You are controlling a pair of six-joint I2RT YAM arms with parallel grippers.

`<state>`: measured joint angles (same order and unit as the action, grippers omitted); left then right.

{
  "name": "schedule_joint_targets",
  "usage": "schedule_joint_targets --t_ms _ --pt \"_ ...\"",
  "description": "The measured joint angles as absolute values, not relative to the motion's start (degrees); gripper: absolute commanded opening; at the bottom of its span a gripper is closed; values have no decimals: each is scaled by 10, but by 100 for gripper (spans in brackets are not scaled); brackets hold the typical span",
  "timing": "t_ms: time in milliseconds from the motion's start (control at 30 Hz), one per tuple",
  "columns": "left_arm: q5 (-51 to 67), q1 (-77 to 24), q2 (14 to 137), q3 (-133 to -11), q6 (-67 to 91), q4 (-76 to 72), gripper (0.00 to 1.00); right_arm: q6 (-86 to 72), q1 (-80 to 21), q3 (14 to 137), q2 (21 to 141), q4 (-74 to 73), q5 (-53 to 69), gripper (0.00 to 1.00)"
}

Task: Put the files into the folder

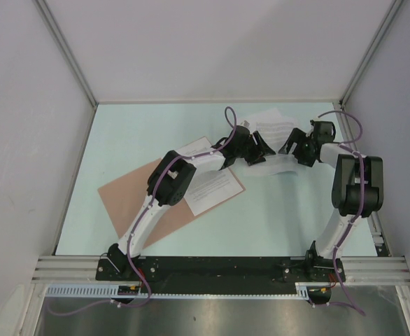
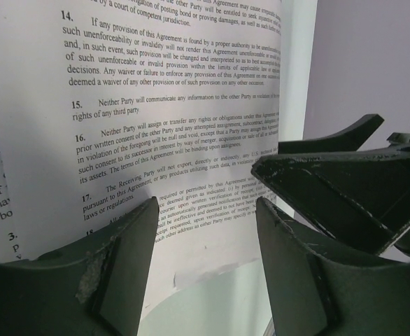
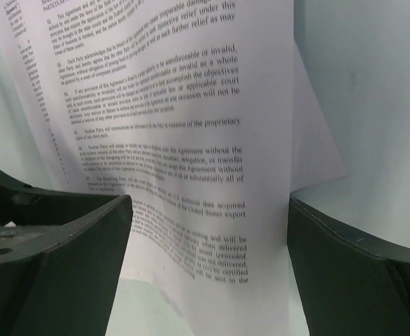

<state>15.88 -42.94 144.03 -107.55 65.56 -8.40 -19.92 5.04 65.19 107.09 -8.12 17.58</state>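
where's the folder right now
Top view: the folder lies flat left of centre, beneath the left arm, a printed sheet resting on its right end.

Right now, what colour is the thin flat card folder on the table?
Plain salmon-brown. The flat card folder shows best in the top external view.

A pale mint tabletop [image 1: 121, 133] lies boxed in by plain, matte grey-white walls: a back wall [image 1: 219, 42], a left wall [image 1: 16, 140] and a right wall [image 1: 409, 133]. Slim aluminium posts [image 1: 66, 52] rise at the far corners. An aluminium rail [image 1: 65, 269] runs along the near edge, with a brushed metal sheet [image 1: 212, 318] below it. The light is soft and even.
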Motion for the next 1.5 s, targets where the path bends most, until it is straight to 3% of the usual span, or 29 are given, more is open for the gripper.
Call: schedule_joint_targets --t_ms 433,1500 --pt "170 -426 1440 -1070 655 -88 63 -215 67 635 1014 -87 196 92" --pt "176 -425 1440 -1069 655 -89 63 -269 82 610 1017 -48 249 89"
